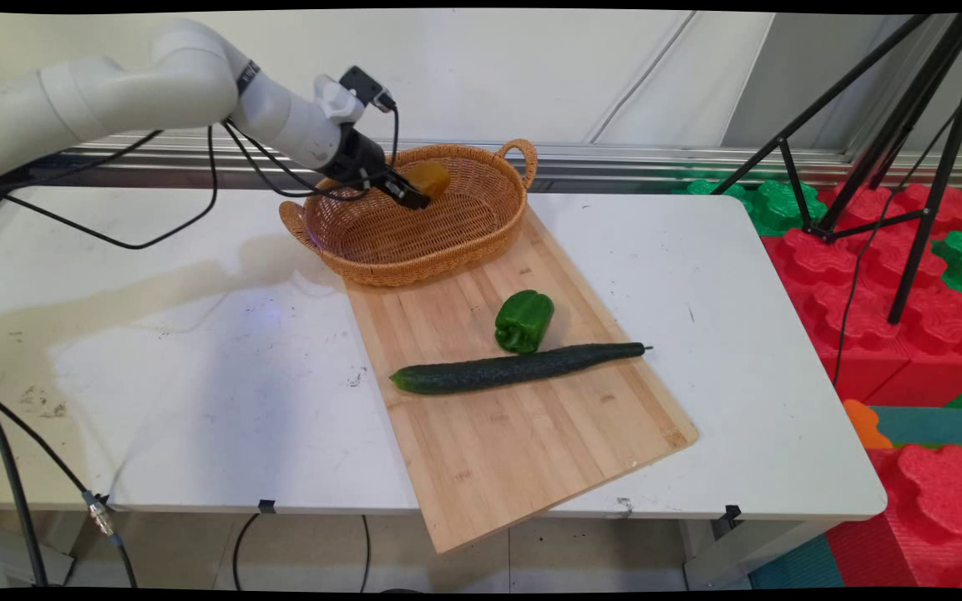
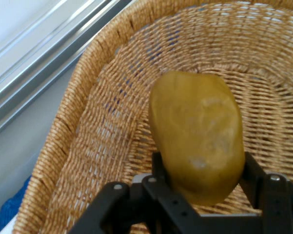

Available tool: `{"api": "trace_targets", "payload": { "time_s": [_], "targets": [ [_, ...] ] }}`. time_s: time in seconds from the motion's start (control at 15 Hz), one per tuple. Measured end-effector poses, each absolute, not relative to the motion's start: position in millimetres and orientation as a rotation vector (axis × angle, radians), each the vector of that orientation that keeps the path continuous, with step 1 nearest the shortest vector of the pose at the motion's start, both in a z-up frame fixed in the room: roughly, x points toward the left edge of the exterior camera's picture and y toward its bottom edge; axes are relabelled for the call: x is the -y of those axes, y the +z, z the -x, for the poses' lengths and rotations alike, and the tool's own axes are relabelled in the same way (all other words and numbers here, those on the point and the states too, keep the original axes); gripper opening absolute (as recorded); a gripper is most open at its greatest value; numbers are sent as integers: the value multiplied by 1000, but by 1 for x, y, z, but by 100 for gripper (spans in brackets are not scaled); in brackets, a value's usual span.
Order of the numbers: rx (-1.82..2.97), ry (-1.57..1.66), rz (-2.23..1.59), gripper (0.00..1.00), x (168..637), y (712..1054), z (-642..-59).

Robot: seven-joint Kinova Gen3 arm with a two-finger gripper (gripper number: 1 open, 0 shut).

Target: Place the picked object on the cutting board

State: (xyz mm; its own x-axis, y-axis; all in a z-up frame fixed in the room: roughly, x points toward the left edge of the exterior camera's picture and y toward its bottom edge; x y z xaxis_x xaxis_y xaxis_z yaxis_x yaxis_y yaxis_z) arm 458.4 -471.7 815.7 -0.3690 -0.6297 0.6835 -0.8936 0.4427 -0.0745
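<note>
My gripper (image 1: 416, 195) hangs over the inside of the wicker basket (image 1: 381, 242), shut on a yellow-brown potato (image 1: 432, 178). In the hand view the potato (image 2: 197, 139) fills the middle, clamped between the two black fingers (image 2: 158, 170) near the bottom, with the basket's woven wall (image 2: 102, 122) behind it. The basket stands on the far end of a wooden cutting board (image 1: 514, 417).
A green bell pepper (image 1: 524, 320) and a long dark cucumber (image 1: 518, 367) lie on the board in front of the basket. Black cables (image 1: 155, 238) hang from the arm over the table's left part. A black tripod (image 1: 907, 167) and red and green foam blocks (image 1: 890, 275) stand to the right of the table.
</note>
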Motion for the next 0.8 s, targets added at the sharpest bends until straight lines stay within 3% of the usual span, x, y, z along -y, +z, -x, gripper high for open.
{"api": "trace_targets", "payload": {
  "time_s": [0.8],
  "targets": [
    [2214, 508, -1056, 0, 416, 905, -484]
  ]
}}
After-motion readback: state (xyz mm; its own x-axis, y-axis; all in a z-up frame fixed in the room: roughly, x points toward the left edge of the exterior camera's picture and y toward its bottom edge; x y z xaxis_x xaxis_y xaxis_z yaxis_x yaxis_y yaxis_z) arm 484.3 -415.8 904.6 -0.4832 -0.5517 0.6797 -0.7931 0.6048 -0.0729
